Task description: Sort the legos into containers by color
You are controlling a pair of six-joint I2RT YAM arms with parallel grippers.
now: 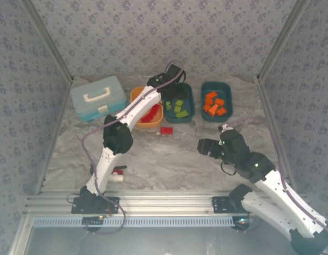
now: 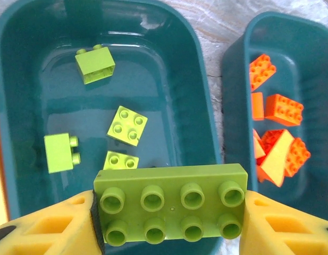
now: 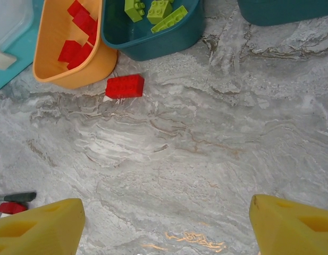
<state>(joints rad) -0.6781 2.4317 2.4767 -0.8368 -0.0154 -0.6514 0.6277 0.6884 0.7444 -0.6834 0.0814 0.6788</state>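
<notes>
The left gripper (image 2: 169, 212) was clamped on a long lime green brick (image 2: 171, 204), holding it above the teal tub (image 2: 153, 74), where four green pieces (image 2: 127, 125) lay just beyond its fingers. The right gripper (image 3: 164, 223) stood with jaws wide apart over the table (image 3: 217, 143), a red brick (image 3: 124, 86) well ahead of it to the left. Dropped from there, I reckoned, the green brick would fall inside the teal tub, among the other green pieces.
</notes>
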